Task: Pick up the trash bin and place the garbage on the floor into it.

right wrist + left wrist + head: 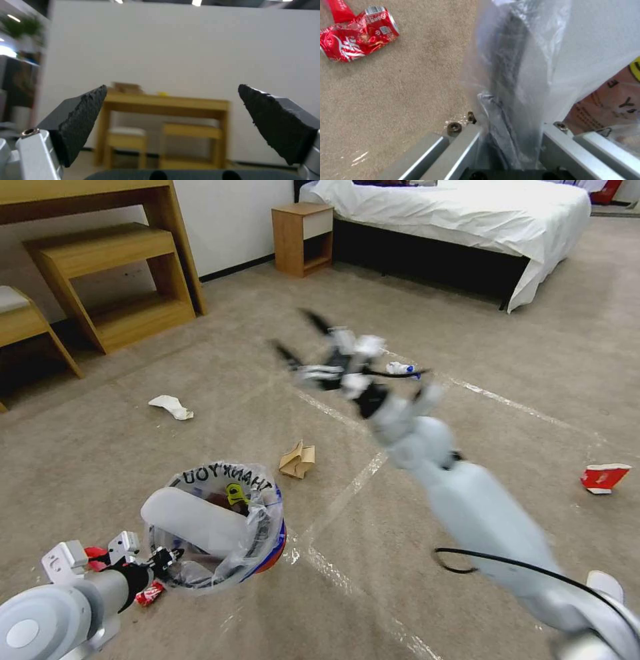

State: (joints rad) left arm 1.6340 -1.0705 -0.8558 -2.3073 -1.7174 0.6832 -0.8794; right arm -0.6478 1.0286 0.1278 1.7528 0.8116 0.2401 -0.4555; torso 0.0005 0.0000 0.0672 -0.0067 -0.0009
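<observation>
One trash bin [220, 527], lined with a clear "THANK YOU" bag, hangs low at the robot's left, its rim pinched by the left gripper [160, 563]. Beside it on the carpet [467, 447] lies a crushed red can [356, 37]. Farther out, a cardboard scrap [297, 459], crumpled paper [171, 406] and a red wrapper [603, 477] lie scattered. The right gripper [303, 340] is raised, fingers [80, 120] spread wide.

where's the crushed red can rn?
The crushed red can lies on the carpet beside the trash bin, by the left gripper, low on the head view's left.

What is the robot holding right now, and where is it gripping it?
The left hand grips the trash bin by its bag-covered rim. The right hand is open, holding nothing.
</observation>
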